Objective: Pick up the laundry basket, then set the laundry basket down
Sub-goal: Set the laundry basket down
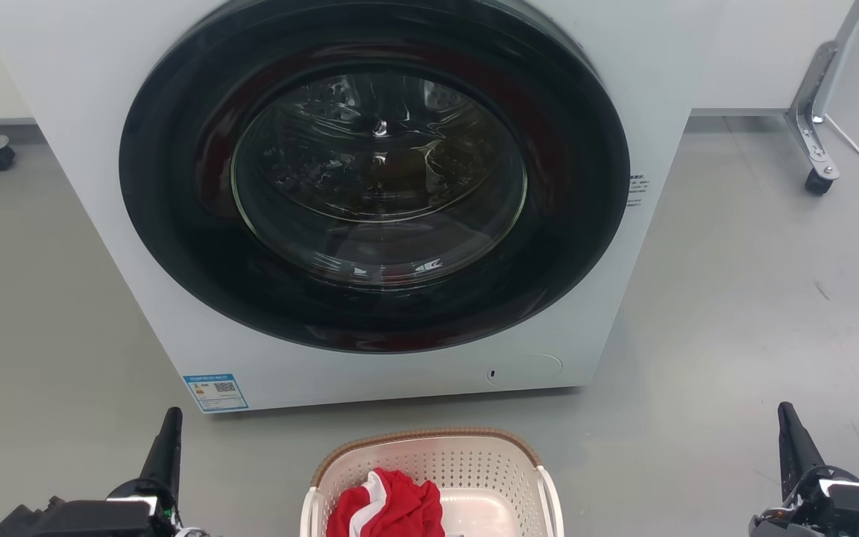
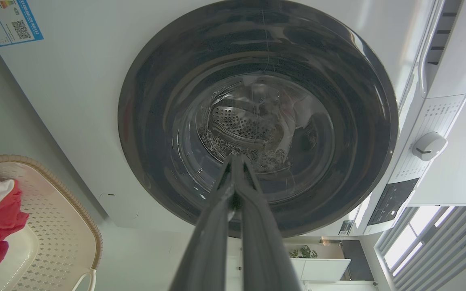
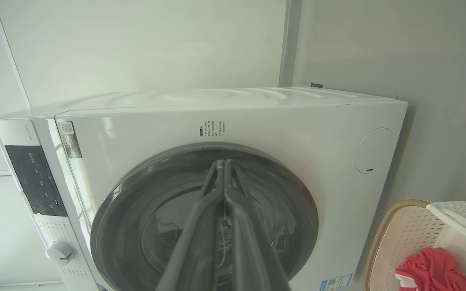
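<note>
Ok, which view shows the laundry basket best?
The head view: the laundry basket sits centred at the bottom, rim and both handles visible, red cloth inside, near end cut off. Each wrist view catches part of it in a lower corner.

Bright even light, reflections on door glass, wrist views fisheye-bent

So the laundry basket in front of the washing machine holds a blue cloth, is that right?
Not quite. The cloth in the laundry basket is red with some white, not blue; the head view shows it. The basket does stand in front of the washing machine.
</note>
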{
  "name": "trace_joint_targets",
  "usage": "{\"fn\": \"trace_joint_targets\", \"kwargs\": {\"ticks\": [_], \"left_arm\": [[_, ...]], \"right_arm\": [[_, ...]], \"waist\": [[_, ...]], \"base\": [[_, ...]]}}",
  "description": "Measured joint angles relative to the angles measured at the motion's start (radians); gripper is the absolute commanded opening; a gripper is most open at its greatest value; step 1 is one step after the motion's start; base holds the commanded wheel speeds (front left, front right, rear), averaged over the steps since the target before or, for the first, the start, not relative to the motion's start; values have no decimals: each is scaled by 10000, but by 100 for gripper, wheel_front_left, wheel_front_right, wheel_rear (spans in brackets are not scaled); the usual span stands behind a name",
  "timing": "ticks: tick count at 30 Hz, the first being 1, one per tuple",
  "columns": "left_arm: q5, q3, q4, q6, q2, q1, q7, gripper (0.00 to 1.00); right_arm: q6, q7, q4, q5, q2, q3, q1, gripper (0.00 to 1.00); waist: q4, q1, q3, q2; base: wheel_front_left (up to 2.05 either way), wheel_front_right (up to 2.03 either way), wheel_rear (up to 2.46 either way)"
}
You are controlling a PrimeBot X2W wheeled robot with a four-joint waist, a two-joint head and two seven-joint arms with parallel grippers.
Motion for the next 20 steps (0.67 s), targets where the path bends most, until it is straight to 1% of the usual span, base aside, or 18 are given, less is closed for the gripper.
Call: {"fn": "trace_joint_targets", "kwargs": {"ticks": [20], "left_arm": [[0,0,2,-2,0,-1,0,0]], "right_arm": [[2,0,-2,0,0,0,0,0]], "waist": [[0,0,0,0]], "base": [[0,0,0]]}}
